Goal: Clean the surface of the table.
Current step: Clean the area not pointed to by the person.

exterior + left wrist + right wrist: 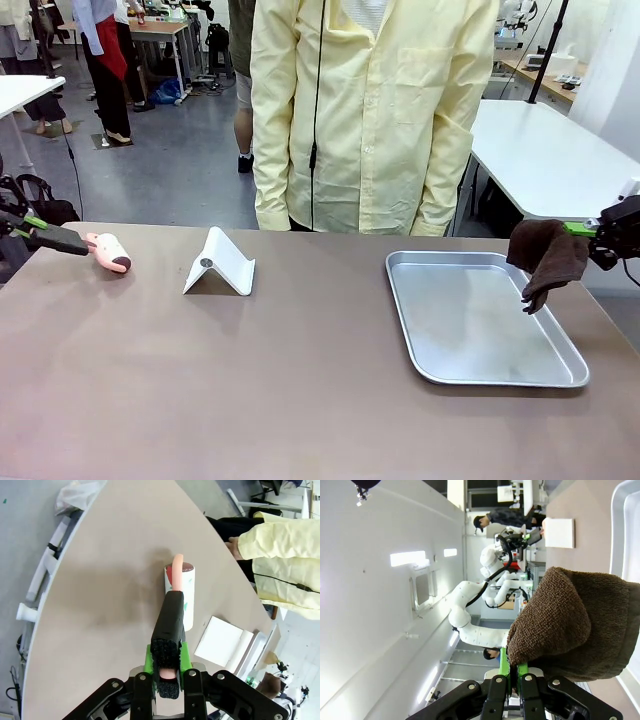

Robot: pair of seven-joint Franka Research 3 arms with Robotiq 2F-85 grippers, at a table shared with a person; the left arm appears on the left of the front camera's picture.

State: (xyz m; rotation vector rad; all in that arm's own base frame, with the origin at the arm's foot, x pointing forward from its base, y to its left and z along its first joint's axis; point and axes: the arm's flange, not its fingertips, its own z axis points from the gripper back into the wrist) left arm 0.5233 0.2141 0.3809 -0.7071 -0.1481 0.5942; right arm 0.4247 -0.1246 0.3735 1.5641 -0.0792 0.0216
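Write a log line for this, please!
left jaws: shut on lint roller, over table | right jaws: shut on brown cloth, by tray

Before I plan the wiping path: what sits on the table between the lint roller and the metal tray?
In the front view, a white angled stand sits between lint roller and tray; otherwise that table stretch is bare.

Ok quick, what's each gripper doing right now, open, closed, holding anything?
Left gripper: closed on the pink handle of the lint roller.
Right gripper: closed on a brown towel.
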